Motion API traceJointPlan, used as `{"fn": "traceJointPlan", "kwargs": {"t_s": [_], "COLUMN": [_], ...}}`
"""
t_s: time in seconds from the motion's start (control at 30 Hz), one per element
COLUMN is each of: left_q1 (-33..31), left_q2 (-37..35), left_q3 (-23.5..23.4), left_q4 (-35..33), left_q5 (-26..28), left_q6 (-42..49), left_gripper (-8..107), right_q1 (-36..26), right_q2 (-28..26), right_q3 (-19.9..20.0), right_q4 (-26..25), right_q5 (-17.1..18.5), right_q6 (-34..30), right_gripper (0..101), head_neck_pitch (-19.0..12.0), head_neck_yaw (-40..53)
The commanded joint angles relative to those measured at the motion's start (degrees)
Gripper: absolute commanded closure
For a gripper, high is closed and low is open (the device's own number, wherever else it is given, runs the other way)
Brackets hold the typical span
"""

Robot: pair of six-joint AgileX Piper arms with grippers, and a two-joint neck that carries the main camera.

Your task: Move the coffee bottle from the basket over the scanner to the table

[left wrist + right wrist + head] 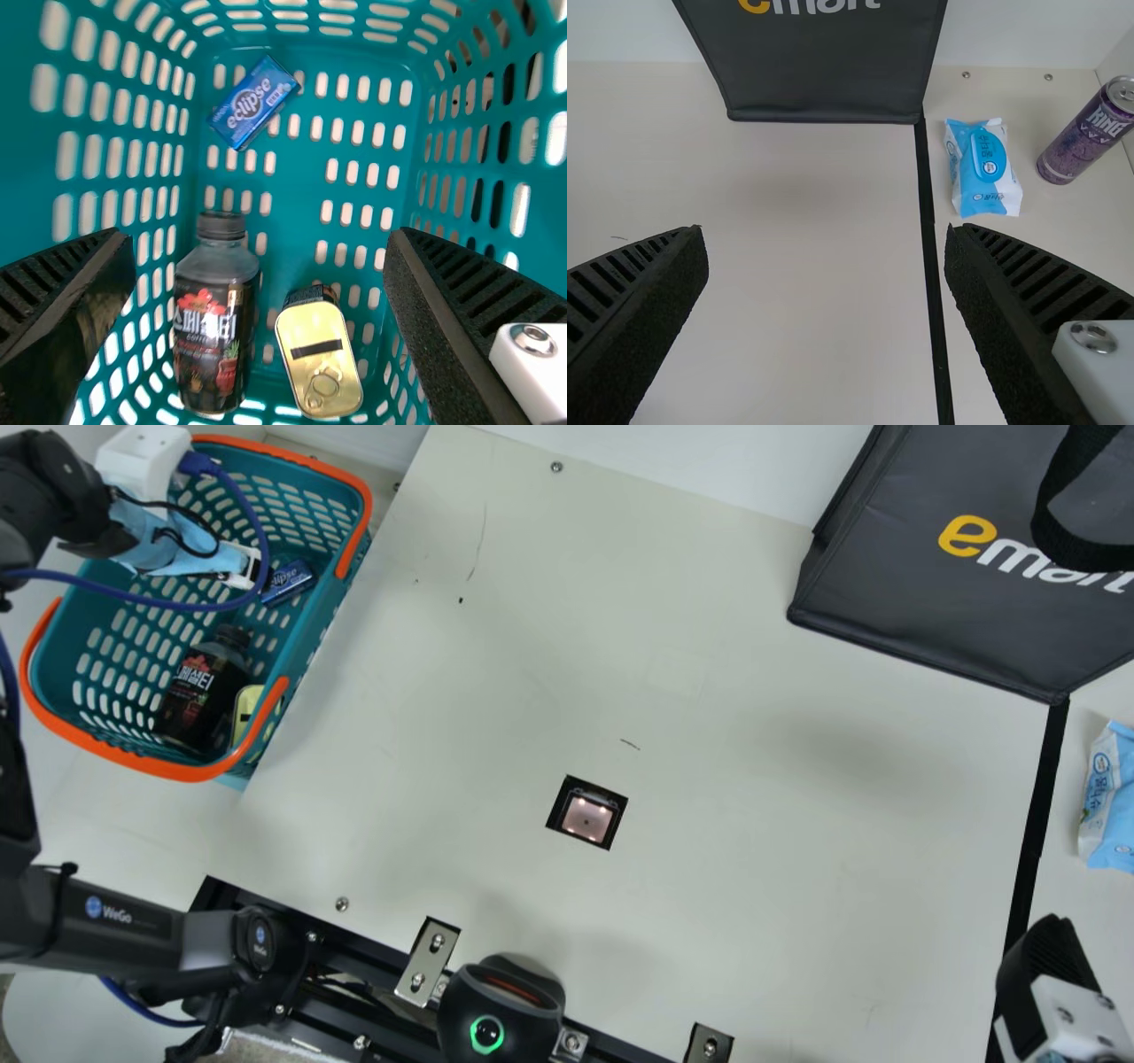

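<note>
Teal basket (pixel 22 177): left gripper (pixel 261 237) over it, fingers apart; right gripper (pixel 824 232) likewise spread. Centre left on coffee bottle (pixel 213 332), clear of pull-tab can (pixel 321 354); close across body.

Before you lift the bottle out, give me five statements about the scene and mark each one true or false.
1. The bottle is in the basket. True.
2. The left gripper is shut on the bottle. False: it is open, with nothing in its grip.
3. The blue pack lies between the bottle and the gold-topped tin. False: it lies apart from both, toward the basket's other end.
4. The right gripper is open and empty. True.
5. The wipes lie on the scanner window. False: they lie away from it, beyond the black strip.
</note>
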State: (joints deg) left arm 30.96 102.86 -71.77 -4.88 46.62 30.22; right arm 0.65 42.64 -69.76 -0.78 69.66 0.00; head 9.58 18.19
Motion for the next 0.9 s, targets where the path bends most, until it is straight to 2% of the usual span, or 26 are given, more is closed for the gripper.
{"fn": "traceJointPlan", "kwargs": {"t_s": [0.0,0.6,0.87], "left_q1": [-0.2,-1.5,-2.3], "left_q2": [2.0,13.6,16.0], "left_q3": [0.0,-0.7,0.1], "left_q4": [0.2,3.6,9.7], "left_q5": [-0.5,-5.0,-7.6], "left_q6": [0.2,2.0,-1.7], "left_gripper": [9,9,9], "right_q1": [0.0,0.0,0.0], "right_q2": [0.0,0.0,0.0], "right_q3": [0.0,0.0,0.0], "right_q4": [0.0,0.0,0.0], "right_q5": [0.0,0.0,-0.1], "right_q6": [0.0,0.0,0.0], "right_gripper": [6,6,6], "head_neck_pitch": [-1.7,-1.7,-1.7], "head_neck_yaw": [0.2,0.2,0.2]}}
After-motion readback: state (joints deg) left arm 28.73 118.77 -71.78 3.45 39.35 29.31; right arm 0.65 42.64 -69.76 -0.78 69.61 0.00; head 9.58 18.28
